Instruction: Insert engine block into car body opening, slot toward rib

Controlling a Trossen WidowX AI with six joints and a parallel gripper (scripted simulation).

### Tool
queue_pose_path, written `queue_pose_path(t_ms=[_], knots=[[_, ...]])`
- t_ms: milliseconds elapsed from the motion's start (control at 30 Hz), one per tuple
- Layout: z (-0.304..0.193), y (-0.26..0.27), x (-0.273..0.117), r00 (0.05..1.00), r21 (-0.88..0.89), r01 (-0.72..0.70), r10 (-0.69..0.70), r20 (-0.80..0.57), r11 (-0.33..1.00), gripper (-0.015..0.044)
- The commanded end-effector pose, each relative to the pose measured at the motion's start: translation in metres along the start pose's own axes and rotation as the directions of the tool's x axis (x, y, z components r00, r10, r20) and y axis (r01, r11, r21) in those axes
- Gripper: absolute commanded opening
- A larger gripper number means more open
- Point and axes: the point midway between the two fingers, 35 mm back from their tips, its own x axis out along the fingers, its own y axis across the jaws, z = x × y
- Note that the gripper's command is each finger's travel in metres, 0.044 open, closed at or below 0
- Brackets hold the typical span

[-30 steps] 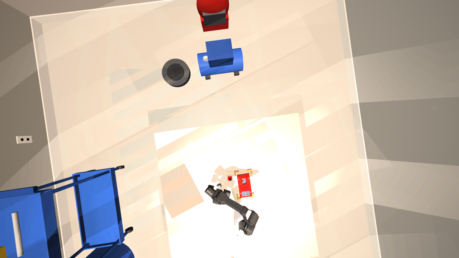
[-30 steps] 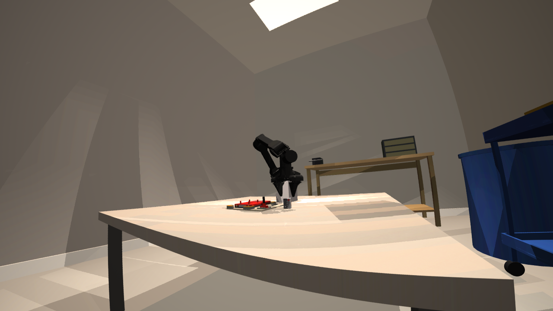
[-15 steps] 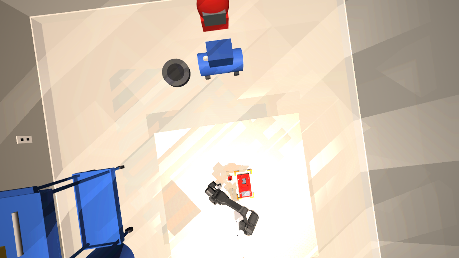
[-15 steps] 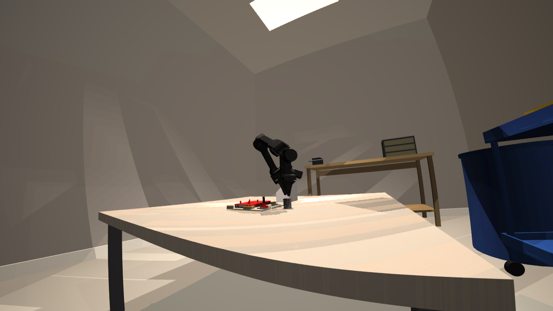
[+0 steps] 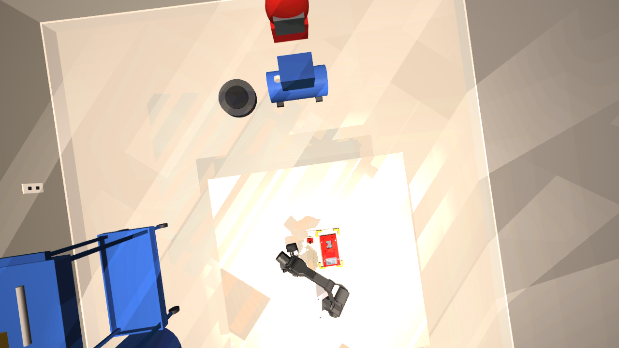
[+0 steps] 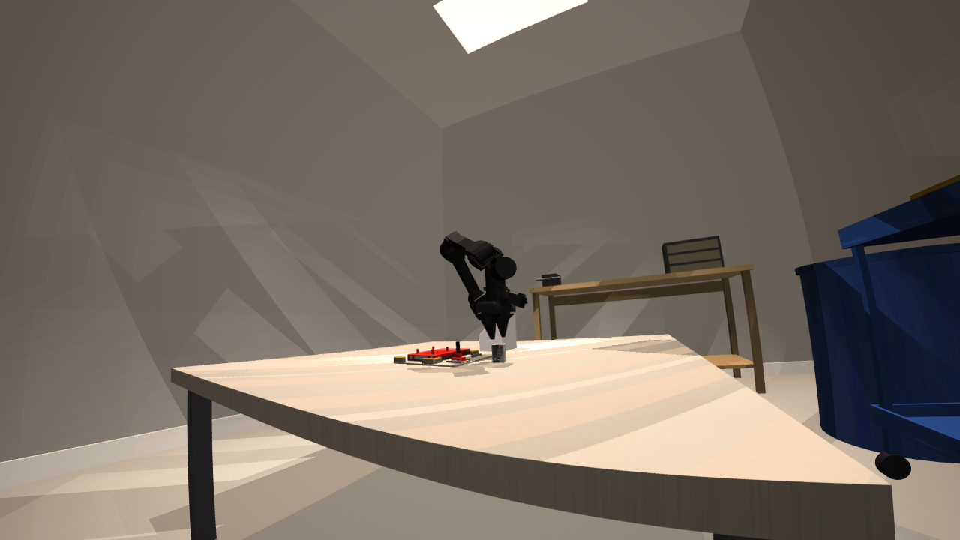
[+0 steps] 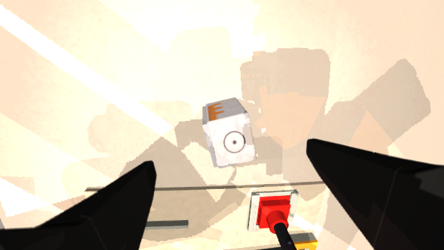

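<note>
The hand (image 6: 498,337) (image 7: 232,157) is released and holds nothing. The engine block (image 6: 498,352) (image 7: 232,142) stands on the desk (image 6: 376,396), apart from the car body (image 5: 329,252) (image 6: 439,353). Grasping, slot alignment, full seating and contact-free withdrawal remain.

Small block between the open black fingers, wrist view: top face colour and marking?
White, dark circle with centre dot.

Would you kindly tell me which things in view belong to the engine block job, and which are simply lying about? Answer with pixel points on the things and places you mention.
For the job:
- engine block (image 6: 498,353) (image 7: 233,140)
- red car body (image 5: 329,251) (image 6: 439,353)
- open gripper (image 6: 497,335) (image 7: 232,157)

Lying about:
- blue cart (image 5: 135,281)
- dark round object (image 5: 237,97)
- blue tank (image 5: 319,82)
- wooden bench (image 6: 644,277)
</note>
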Motion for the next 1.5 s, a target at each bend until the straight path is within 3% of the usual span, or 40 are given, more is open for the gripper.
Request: queue_pose_path(t_ms=[0, 400, 800, 1267, 1467], knots=[[0.001, -0.001, -0.002, 1.000, 0.123, -0.001, 0.000, 0.005, 0.992, 0.0440], [0.001, -0.001, -0.006, 1.000, 0.513, -0.003, 0.001, 0.005, 0.858, 0.0440], [0.001, -0.001, -0.010, 1.000, 0.816, -0.005, 0.002, 0.005, 0.578, 0.0440], [0.001, 0.000, -0.014, 1.000, 0.990, -0.006, 0.003, 0.005, 0.138, 0.0440], [0.001, -0.001, -0.014, 1.000, 0.993, -0.006, 0.003, 0.005, 0.115, 0.0440]])
